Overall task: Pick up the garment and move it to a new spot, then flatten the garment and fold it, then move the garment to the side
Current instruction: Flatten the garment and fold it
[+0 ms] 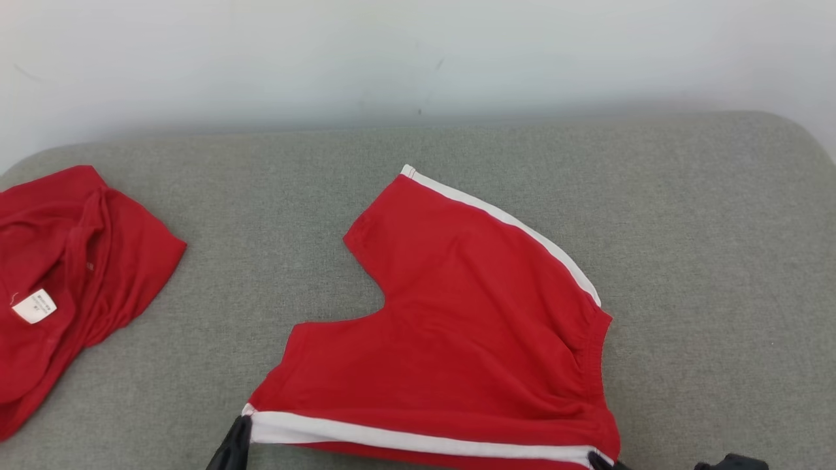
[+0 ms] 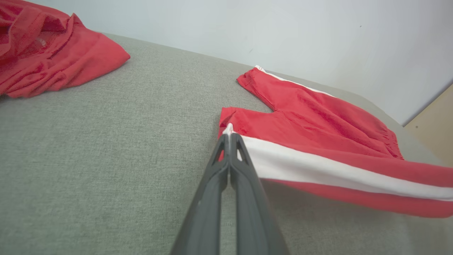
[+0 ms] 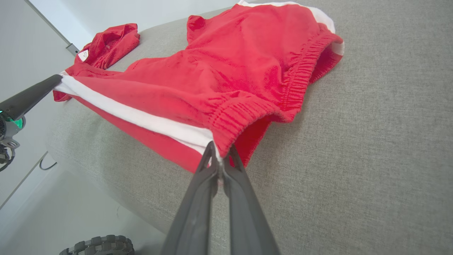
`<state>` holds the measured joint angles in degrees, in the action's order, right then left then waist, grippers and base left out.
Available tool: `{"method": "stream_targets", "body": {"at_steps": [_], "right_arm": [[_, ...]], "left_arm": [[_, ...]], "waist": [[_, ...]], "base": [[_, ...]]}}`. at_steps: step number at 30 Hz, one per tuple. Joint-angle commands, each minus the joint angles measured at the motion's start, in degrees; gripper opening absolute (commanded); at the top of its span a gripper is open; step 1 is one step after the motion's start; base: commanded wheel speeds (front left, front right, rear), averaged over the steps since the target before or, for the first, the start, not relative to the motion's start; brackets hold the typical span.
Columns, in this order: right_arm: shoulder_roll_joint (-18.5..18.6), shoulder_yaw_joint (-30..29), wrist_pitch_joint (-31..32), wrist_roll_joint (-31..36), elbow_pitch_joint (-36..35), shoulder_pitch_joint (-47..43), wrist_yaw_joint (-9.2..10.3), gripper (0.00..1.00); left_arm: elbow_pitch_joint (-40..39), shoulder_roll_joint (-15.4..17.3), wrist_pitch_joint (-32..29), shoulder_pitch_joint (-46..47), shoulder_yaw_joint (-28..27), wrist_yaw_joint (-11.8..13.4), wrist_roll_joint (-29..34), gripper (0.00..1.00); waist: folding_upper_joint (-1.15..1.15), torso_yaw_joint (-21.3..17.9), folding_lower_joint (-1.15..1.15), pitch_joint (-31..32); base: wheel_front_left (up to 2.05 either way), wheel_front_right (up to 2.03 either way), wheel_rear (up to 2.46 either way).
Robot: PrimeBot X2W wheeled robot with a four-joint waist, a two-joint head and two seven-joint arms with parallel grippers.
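Note:
The garment (image 1: 457, 326) is a pair of red shorts with white side stripes, spread on the grey cushion with its near edge lifted. My left gripper (image 1: 240, 424) is shut on the leg hem at the white stripe; in the left wrist view the closed left gripper (image 2: 229, 136) pinches that corner of the garment (image 2: 311, 124). At the waistband end of the same stripe, my right gripper (image 1: 597, 459) is shut on the cloth. The right wrist view has the right gripper (image 3: 220, 153) clamped on the garment (image 3: 219, 71) just below its elastic waistband, the stripe stretched taut toward the left gripper (image 3: 58, 80).
A second red garment (image 1: 59, 274) with a white label lies crumpled at the cushion's left end. The grey cushion (image 1: 686, 261) backs onto a pale wall. Beyond the cushion's near edge, a wheel (image 3: 99, 246) stands on the floor.

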<state>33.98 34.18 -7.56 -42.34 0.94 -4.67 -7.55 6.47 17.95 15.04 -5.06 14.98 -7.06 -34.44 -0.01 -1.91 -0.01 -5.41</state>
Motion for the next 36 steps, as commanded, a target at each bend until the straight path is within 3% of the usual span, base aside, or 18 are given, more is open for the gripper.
{"method": "stream_targets", "body": {"at_steps": [1, 10, 22, 31, 36], "right_arm": [[-1.0, -1.2, 0.4, 0.3, -0.8, -0.2, 0.13, 0.00], [-5.5, -4.7, 1.1, -2.1, -2.2, 5.6, 0.13, 0.00], [-12.0, -6.3, -0.6, -3.7, 5.3, 19.4, 0.13, 0.00], [-16.8, -3.3, -3.6, -4.0, 11.2, 29.7, 0.13, 0.00], [-18.2, -2.1, -5.2, -3.2, 13.8, 33.2, 0.13, 0.00]], "left_arm": [[-0.3, 0.9, 0.2, 1.6, 1.0, -0.2, 1.4, 0.00], [-1.6, 8.6, -3.8, 17.1, 5.2, -0.4, 2.6, 0.00], [0.7, 18.3, -13.6, 41.9, 15.9, -0.4, -3.2, 0.00], [10.7, 21.1, -17.0, 59.3, 25.6, -0.4, -5.7, 0.00], [16.8, 20.4, -16.0, 67.1, 31.1, -0.4, -7.0, 0.00]], "waist": [[0.01, -0.1, 0.01, -0.6], [0.01, -3.6, 0.01, -4.7], [0.01, -11.2, 0.01, -13.9], [0.01, -15.8, 0.01, -19.9], [0.01, -17.3, 0.01, -21.8]], "base": [[0.00, 0.00, 0.00], [0.00, 0.00, 0.00], [0.00, 0.00, 0.00], [0.00, 0.00, 0.00], [0.00, 0.00, 0.00]]}}
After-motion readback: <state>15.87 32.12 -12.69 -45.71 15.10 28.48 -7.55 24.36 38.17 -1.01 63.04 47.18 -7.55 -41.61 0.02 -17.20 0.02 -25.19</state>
